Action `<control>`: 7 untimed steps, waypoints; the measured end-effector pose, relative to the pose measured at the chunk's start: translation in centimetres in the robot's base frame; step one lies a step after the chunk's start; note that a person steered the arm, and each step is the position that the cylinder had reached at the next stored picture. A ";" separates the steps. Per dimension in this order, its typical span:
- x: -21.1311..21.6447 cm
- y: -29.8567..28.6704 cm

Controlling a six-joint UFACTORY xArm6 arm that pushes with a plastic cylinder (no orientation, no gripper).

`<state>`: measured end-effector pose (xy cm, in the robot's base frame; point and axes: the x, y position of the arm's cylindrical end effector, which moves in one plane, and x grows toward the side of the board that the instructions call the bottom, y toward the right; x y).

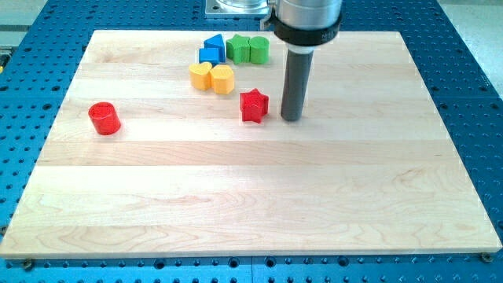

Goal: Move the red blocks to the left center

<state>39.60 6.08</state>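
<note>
A red star block (254, 105) lies on the wooden board (251, 189), a little above the board's middle. A red cylinder block (104, 119) stands near the board's left edge, at about mid height. My tip (291, 119) rests on the board just to the right of the red star, a small gap away from it. The dark rod rises from the tip to the arm's metal flange (306, 20) at the view's top.
Near the view's top stand two blue blocks (211, 49), two green blocks (248, 49) and two yellow blocks (213, 77), clustered up and left of the red star. A blue perforated table (471, 94) surrounds the board.
</note>
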 end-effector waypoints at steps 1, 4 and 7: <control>0.7 -5.6; -1.7 -12.7; 3.0 -17.3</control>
<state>42.55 -11.27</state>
